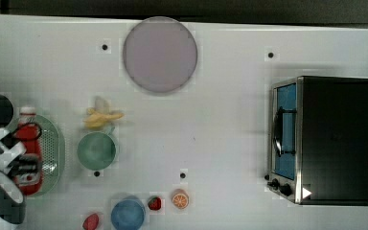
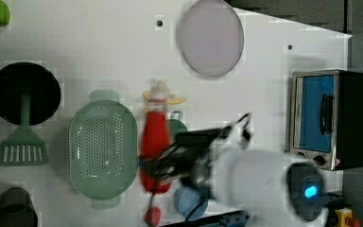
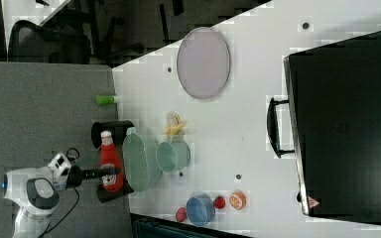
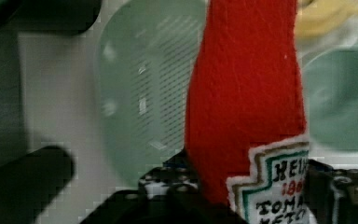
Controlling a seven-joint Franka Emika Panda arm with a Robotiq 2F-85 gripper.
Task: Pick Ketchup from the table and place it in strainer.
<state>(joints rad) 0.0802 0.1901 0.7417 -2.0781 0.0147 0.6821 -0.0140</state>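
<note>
My gripper (image 1: 26, 165) is shut on the ketchup (image 1: 28, 143), a red bottle with a white cap and a white label. Its fingers clamp the lower body at the label (image 4: 275, 186). In the top view the bottle overlaps the pale mint-green strainer (image 1: 55, 151). In the left view the ketchup (image 2: 154, 137) hangs beside the right rim of the strainer (image 2: 103, 149), and the gripper (image 2: 163, 163) holds it from the left view's right. The right view has the ketchup (image 3: 110, 163) just left of the strainer (image 3: 140, 163), lifted off the table. The wrist view looks past the bottle (image 4: 247, 93) at the strainer's perforated bottom (image 4: 144, 93).
A round green bowl (image 1: 96, 151) and a banana (image 1: 103, 117) lie just beside the strainer. A blue bowl (image 1: 127, 214), strawberries (image 1: 155, 203) and an orange slice (image 1: 180, 199) sit near the front edge. A purple plate (image 1: 159, 54), a toaster oven (image 1: 321, 139), a black pan (image 2: 23, 92) and a green spatula (image 2: 22, 144) also stand around.
</note>
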